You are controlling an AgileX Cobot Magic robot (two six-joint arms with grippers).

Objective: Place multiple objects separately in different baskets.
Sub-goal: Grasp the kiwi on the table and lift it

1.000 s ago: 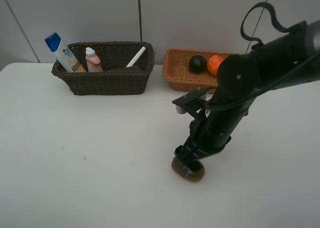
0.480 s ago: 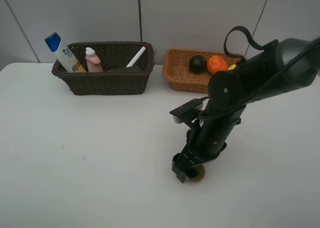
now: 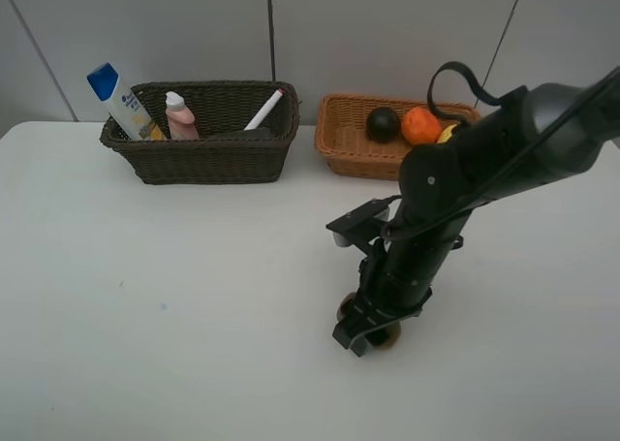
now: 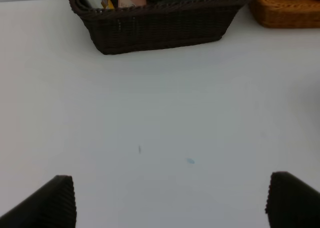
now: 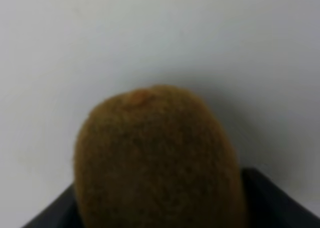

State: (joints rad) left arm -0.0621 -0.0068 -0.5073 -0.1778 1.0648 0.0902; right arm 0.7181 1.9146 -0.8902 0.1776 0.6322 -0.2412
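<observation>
A brown kiwi (image 3: 388,338) lies on the white table at the front right, and it fills the right wrist view (image 5: 157,158). My right gripper (image 3: 366,332) is down over it, with the jaws against its sides. The dark brown basket (image 3: 208,160) at the back left holds the white shampoo bottle with blue cap (image 3: 121,100), the small pink bottle (image 3: 179,116) and the white marker (image 3: 264,110). The orange-tan basket (image 3: 349,155) holds the mangosteen (image 3: 383,123), the orange (image 3: 419,125) and a bit of the lemon (image 3: 448,131). My left gripper (image 4: 172,200) is open and empty. I cannot make out the eraser.
The white table (image 3: 174,296) runs back to a grey panelled wall. The left wrist view shows the dark basket (image 4: 160,30) and a corner of the tan basket (image 4: 285,17) far ahead over bare table. The right arm (image 3: 484,160) reaches across in front of the tan basket.
My right gripper has come down lower over the kiwi, so it now covers most of it. The baskets and their contents have not moved.
</observation>
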